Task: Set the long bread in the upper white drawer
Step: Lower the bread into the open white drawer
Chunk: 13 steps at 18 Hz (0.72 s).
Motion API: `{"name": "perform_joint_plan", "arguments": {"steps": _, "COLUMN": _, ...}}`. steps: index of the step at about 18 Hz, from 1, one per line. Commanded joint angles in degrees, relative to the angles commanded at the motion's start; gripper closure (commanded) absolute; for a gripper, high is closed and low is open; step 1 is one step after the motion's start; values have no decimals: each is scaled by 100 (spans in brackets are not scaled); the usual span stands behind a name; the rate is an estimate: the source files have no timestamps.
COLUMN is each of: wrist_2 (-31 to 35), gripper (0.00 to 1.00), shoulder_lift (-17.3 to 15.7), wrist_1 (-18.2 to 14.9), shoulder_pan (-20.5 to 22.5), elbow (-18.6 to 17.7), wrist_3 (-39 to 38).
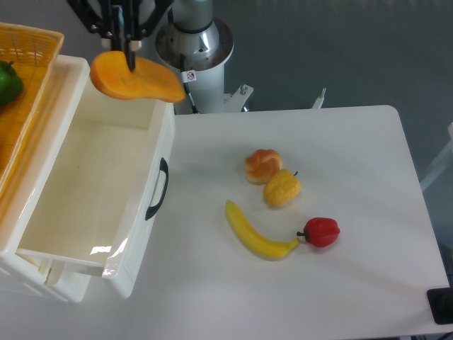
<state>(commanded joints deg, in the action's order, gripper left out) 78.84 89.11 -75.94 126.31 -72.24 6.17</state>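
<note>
Currently the gripper (129,55) is clamped on the long bread (134,79), which hangs over the far rim of the open upper white drawer (85,191). Risk: one loaf end overhangs the front panel; releasing here could tip it onto the table (340,283).

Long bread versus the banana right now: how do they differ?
The long bread is orange-tan, thick and blunt-ended; the banana is yellow, slimmer and curved. The bread hangs in the gripper over the back of the upper white drawer; the banana lies on the table, its tip by the red pepper. Both are elongated.
</note>
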Motion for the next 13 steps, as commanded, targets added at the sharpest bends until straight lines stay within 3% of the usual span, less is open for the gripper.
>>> {"name": "perform_joint_plan", "arguments": {"steps": 8, "wrist_2": -105, "gripper": 100, "shoulder_lift": 290, "wrist_1": -9, "shoulder_pan": -554, "elbow": -439, "wrist_3": -528}}
{"name": "perform_joint_plan", "arguments": {"steps": 13, "wrist_2": -97, "gripper": 100, "shoulder_lift": 580, "wrist_1": -18, "shoulder_pan": -748, "elbow": -536, "wrist_3": -740}}
